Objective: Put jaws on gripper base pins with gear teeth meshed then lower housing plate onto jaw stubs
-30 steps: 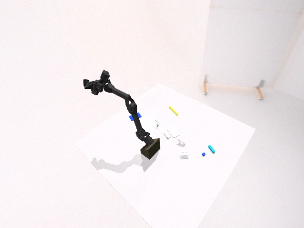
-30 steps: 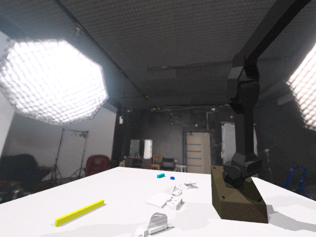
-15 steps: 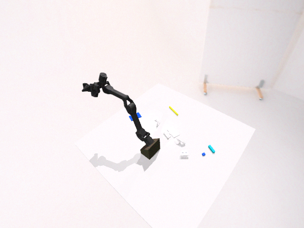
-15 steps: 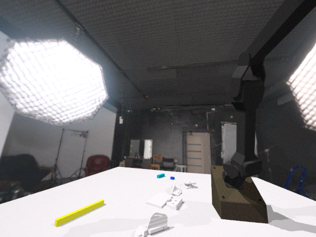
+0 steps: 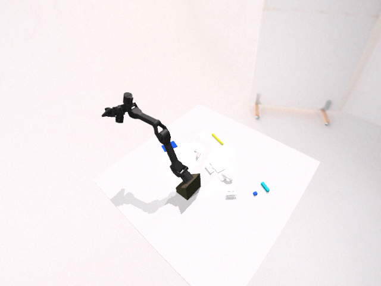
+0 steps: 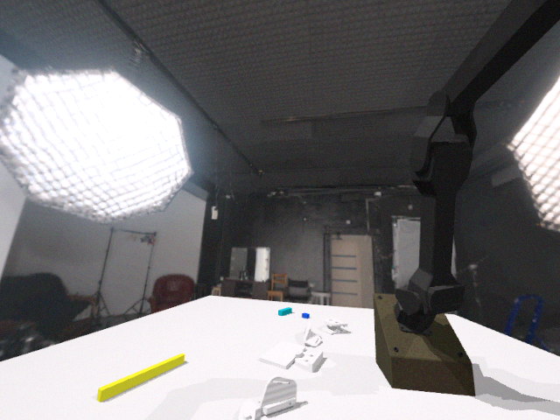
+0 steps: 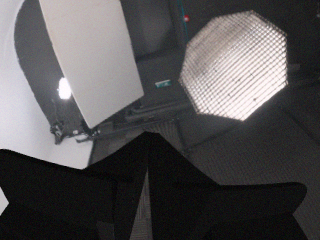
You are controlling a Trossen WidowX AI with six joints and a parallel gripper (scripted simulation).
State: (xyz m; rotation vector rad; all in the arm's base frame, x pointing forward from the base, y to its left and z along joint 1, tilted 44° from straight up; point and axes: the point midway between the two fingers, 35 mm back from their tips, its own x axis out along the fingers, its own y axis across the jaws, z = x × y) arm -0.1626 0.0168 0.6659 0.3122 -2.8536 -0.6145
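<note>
My gripper (image 5: 103, 115) (image 7: 151, 139) is shut and empty, raised high beyond the table's left edge. One white jaw (image 5: 197, 154) (image 6: 279, 395) lies apart from the other parts. Another white jaw (image 5: 225, 177) (image 6: 311, 339) lies beyond a white block with small round features (image 5: 209, 168) (image 6: 310, 360). A flat white slab (image 5: 220, 168) (image 6: 280, 354) adjoins that block. A separate small white part (image 5: 230, 194) (image 6: 335, 326) stands nearer the teal bar. The jaws are not on one base together. Which white parts are the gripper base and the housing plate, I cannot tell.
A yellow bar (image 5: 217, 139) (image 6: 141, 377), a teal bar (image 5: 265, 186) (image 6: 284, 311) and a small blue cube (image 5: 255, 193) (image 6: 305, 315) lie on the table. A flat blue piece (image 5: 174, 144) is partly behind the arm. The arm stands on a dark box (image 5: 192, 187) (image 6: 424, 357).
</note>
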